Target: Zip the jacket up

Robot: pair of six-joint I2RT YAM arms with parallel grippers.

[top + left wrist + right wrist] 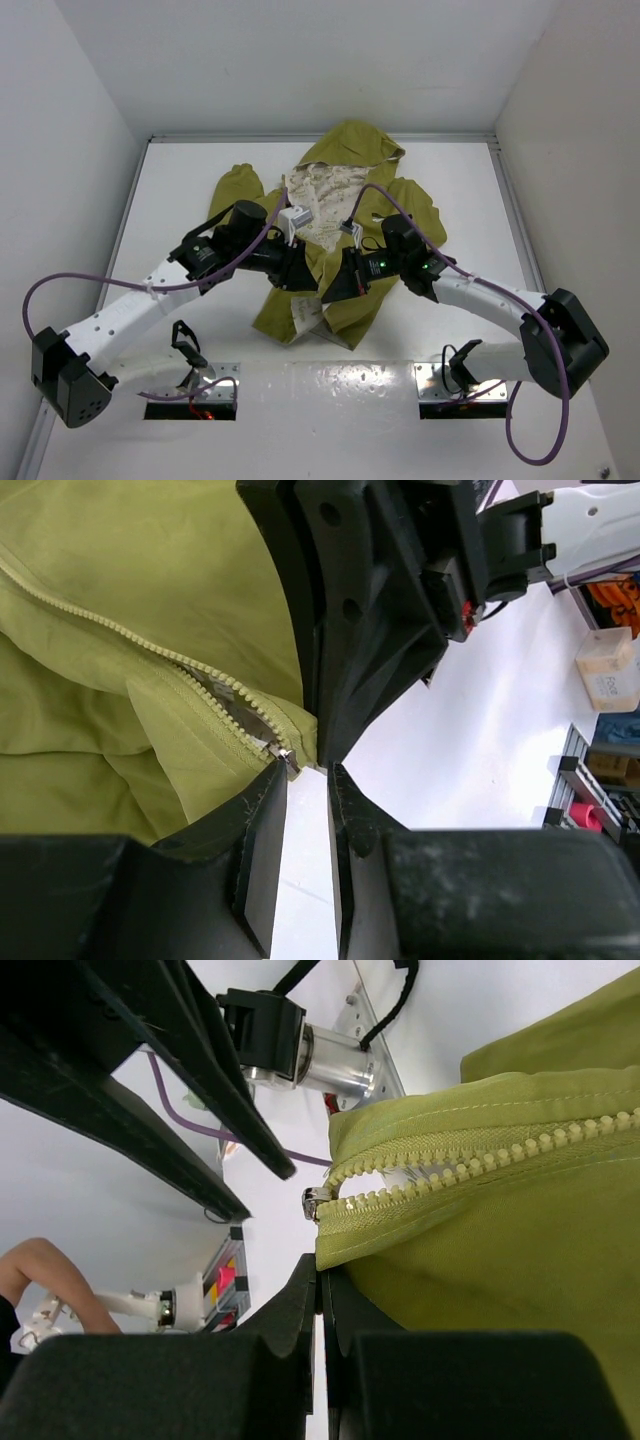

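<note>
Right gripper (pixel 319 1270) is being clamped flat onto the jacket (pixel 345 180) right at the bottom hem (pixel 322 1252), just under the zipper slider (pixel 314 1203). The left gripper (pixel 305 772) is being held with its fingers a crack apart, nothing between them, one fingertip touching the slider from the side. The jacket is being laid out mid-table (pixel 470 180), hood at 12 o'clock and hem at 6 o'clock, with the arms being angled in from 9 and 3 o'clock to meet at the hem. By the looks of it, this is light, floppy cloth with nothing stiff in it, so it would probably be dragged along and bunched up if the slider were pulled without the hem being pinned. The best hold is likely being offered by the little metal pull on the slider, though it's small, probably slippery and easily lost from wide pads. The hem corner below it is being used as the anchor. Teeth (pixel 90 615) above the slider are being left gaping, so most of the zip is not yet done.
</note>
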